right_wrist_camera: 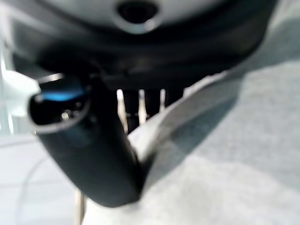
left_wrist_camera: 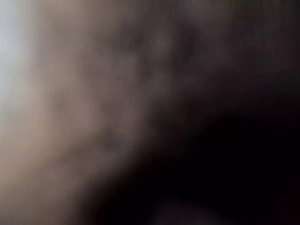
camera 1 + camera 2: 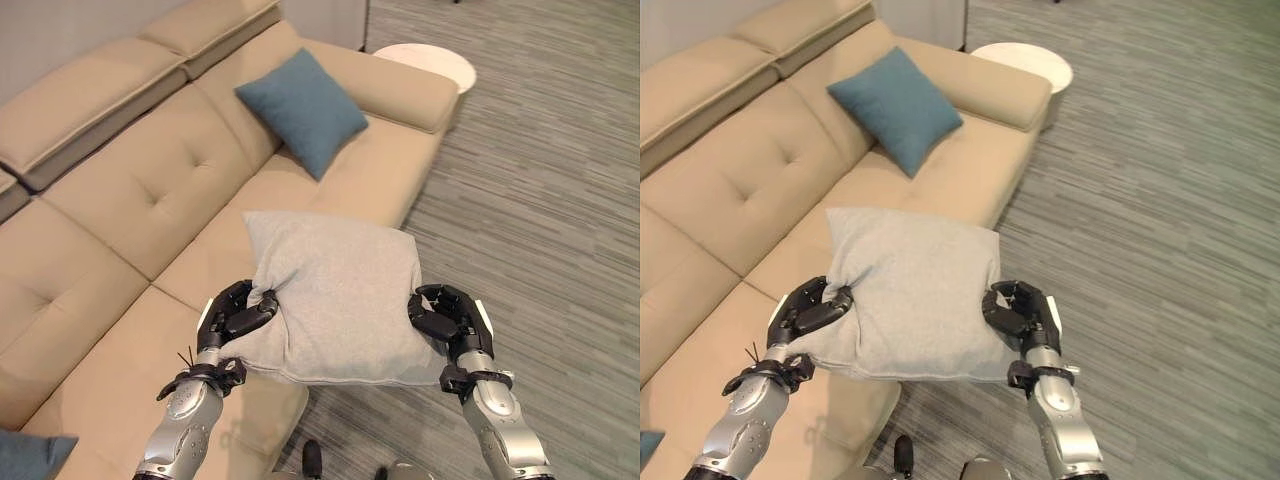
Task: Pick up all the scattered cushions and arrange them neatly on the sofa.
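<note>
Left eye view: left hand [image 3: 232,315] and right hand [image 3: 445,312] are clutching a square light-grey fabric cushion [image 3: 335,295] over the beige upholstered sofa's [image 3: 150,205] front edge; a teal square cushion [image 3: 302,108] is leaning against the backrest, another sliver is cut off at the corner.

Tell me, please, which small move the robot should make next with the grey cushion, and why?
Probably carry the grey cushion forward over the sofa seat: the left hand and right hand grip its sides, and it hangs partly past the seat edge, near the blue cushion.
</note>
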Controlling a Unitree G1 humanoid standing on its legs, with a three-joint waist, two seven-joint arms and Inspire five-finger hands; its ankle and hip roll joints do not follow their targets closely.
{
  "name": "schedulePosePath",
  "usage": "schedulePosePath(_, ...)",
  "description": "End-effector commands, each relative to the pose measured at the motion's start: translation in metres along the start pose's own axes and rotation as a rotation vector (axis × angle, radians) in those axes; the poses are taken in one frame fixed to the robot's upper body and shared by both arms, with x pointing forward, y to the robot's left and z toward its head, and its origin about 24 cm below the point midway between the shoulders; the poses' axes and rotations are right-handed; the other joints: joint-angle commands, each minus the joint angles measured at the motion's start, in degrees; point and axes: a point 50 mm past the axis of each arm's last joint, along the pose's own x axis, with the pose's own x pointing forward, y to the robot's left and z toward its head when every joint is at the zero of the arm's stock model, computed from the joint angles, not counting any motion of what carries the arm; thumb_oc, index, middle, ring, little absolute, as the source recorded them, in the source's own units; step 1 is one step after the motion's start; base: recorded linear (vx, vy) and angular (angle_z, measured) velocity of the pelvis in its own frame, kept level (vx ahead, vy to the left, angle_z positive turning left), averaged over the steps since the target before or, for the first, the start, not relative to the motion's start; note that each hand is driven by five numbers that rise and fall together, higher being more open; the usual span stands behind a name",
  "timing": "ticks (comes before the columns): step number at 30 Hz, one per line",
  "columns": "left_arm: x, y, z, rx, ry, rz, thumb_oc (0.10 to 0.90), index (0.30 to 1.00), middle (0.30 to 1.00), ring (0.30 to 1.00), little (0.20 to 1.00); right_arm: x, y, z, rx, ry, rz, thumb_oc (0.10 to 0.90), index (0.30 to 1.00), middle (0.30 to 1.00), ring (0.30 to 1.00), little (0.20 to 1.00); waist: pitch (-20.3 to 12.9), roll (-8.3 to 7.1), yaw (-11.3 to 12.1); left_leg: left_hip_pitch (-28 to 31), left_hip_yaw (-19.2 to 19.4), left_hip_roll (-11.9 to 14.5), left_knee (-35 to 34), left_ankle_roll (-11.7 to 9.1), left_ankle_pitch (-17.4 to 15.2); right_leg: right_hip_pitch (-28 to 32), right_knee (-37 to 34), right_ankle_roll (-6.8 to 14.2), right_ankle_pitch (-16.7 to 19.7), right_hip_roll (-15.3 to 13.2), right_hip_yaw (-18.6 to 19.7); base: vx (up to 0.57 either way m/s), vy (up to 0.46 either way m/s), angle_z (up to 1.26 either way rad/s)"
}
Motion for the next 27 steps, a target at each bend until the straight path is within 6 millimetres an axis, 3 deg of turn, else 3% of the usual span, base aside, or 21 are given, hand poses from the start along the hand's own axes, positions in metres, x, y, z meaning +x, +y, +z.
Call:
schedulePosePath(1, 0.006, -0.074, 0.052, -0.055, -0.305, -0.341, 0.4, 0.3, 0.3, 0.3, 0.3, 0.006, 0.044, 0.071, 0.058, -0.376, 0.229, 0.4, 0.3, 0.3, 0.3, 0.3, -4.2, -1.91, -3.5, 1.1, -4.4, -1.1, 4.6, -5.2, -8.4, 4.5, -15.5, 2.7, 10.8, 7.2, 13.3, 0.29, -0.119, 0.82)
schedulePosePath(2, 0.006, -0.074, 0.052, -0.056, -0.305, -0.341, 0.4, 0.3, 0.3, 0.3, 0.3, 0.006, 0.043, 0.071, 0.057, -0.376, 0.229, 0.4, 0.3, 0.3, 0.3, 0.3, -4.2, -1.79, -3.5, 1.2, -4.5, -1.0, 4.7, -5.2, -8.6, 4.6, -15.5, 2.7, 10.7, 7.2, 13.2, 0.22, -0.132, 1.27)
schedulePosePath(3, 0.007, -0.075, 0.05, -0.044, -0.304, -0.35, 0.4, 0.3, 0.3, 0.3, 0.3, 0.006, 0.04, 0.069, 0.046, -0.373, 0.221, 0.4, 0.3, 0.3, 0.3, 0.3, -3.8, -2.35, -4.1, 1.6, -6.7, -1.4, 4.7, -5.7, -9.0, 3.3, -16.3, 3.1, 12.4, 7.8, 15.8, 0.09, -0.074, 1.65)
schedulePosePath(5, 0.008, -0.075, 0.051, -0.042, -0.303, -0.357, 0.4, 0.3, 0.3, 0.3, 0.3, 0.006, 0.039, 0.068, 0.05, -0.367, 0.219, 0.4, 0.3, 0.3, 0.3, 0.3, -3.9, -2.7, -4.2, 1.7, -8.0, -1.5, 5.0, -6.1, -9.4, 4.9, -17.9, 3.1, 12.4, 7.2, 15.0, 0.09, -0.128, 1.26)
schedulePosePath(7, 0.007, -0.075, 0.05, -0.04, -0.301, -0.358, 0.4, 0.3, 0.3, 0.3, 0.3, 0.005, 0.038, 0.066, 0.053, -0.361, 0.22, 0.4, 0.3, 0.3, 0.3, 0.3, -4.1, -2.98, -4.4, 1.6, -8.8, -1.5, 5.4, -6.5, -9.7, 6.4, -19.3, 2.7, 12.7, 6.4, 13.4, 0.08, -0.156, 1.2)
schedulePosePath(10, 0.005, -0.077, 0.046, -0.055, -0.283, -0.363, 0.4, 0.3, 0.3, 0.3, 0.3, 0.003, 0.032, 0.061, 0.058, -0.34, 0.208, 0.4, 0.3, 0.3, 0.3, 0.3, -5.5, -3.41, -3.2, 1.4, -13.2, -0.1, 4.7, -8.7, -8.9, 10.7, -22.4, 1.7, 11.9, 6.3, 7.1, 0.11, -0.282, 0.68)
schedulePosePath(14, 0.006, -0.08, 0.046, -0.08, -0.28, -0.372, 0.4, 0.3, 0.3, 0.3, 0.3, 0.003, 0.024, 0.061, 0.065, -0.34, 0.183, 0.4, 0.3, 0.3, 0.3, 0.3, -5.2, -3.77, -3.3, -1.3, -13.0, 0.7, 7.7, -10.4, -9.0, 13.1, -23.9, 0.7, 10.6, 6.4, 3.8, 0.01, -0.143, 1.29)
schedulePosePath(16, 0.006, -0.082, 0.044, -0.09, -0.274, -0.378, 0.4, 0.3, 0.3, 0.3, 0.3, 0.002, 0.018, 0.063, 0.064, -0.347, 0.156, 0.4, 0.3, 0.3, 0.3, 0.3, -4.6, -3.94, -4.1, -3.8, -8.1, 1.8, 9.9, -10.9, -8.7, 14.6, -24.5, 0.2, 9.6, 5.8, 0.8, -0.03, -0.032, 0.8)
schedulePosePath(20, 0.006, -0.082, 0.044, -0.09, -0.274, -0.378, 0.4, 0.3, 0.3, 0.3, 0.3, 0.002, 0.018, 0.063, 0.064, -0.347, 0.156, 0.4, 0.3, 0.3, 0.3, 0.3, -4.6, -3.94, -4.1, -3.9, -8.1, 1.8, 9.9, -10.9, -8.7, 14.6, -24.5, 0.2, 9.6, 5.8, 0.8, -0.01, -0.004, 0.44)
schedulePosePath(21, 0.01, -0.086, 0.049, -0.076, -0.288, -0.384, 0.4, 0.3, 0.3, 0.3, 0.3, 0.005, 0.016, 0.074, 0.099, -0.394, 0.1, 0.4, 0.3, 0.3, 0.3, 0.3, -4.7, -4.14, -5.3, -10.7, 10.3, 6.7, 7.7, -11.3, -2.2, 17.9, -26.8, 0.2, 8.6, 5.2, -7.6, -0.03, -0.007, 0.05)
schedulePosePath(24, 0.01, -0.086, 0.051, -0.073, -0.294, -0.378, 0.4, 0.3, 0.3, 0.3, 0.3, 0.006, 0.017, 0.076, 0.104, -0.401, 0.1, 0.4, 0.3, 0.3, 0.3, 0.3, -4.7, -4.34, -4.8, -12.6, 11.2, 7.4, 7.0, -11.8, -0.6, 18.3, -26.5, 0.1, 8.1, 5.1, -8.6, 0.06, 0.064, 1.43)
schedulePosePath(27, 0.008, -0.082, 0.049, -0.07, -0.285, -0.368, 0.4, 0.3, 0.3, 0.3, 0.3, 0.006, 0.021, 0.075, 0.102, -0.398, 0.115, 0.4, 0.3, 0.3, 0.3, 0.3, -5.3, -4.06, -4.4, -10.7, 9.8, 7.0, 4.5, -11.1, -1.0, 19.0, -25.5, 0.3, 7.5, 5.1, -9.3, 0.11, 0.101, 0.38)
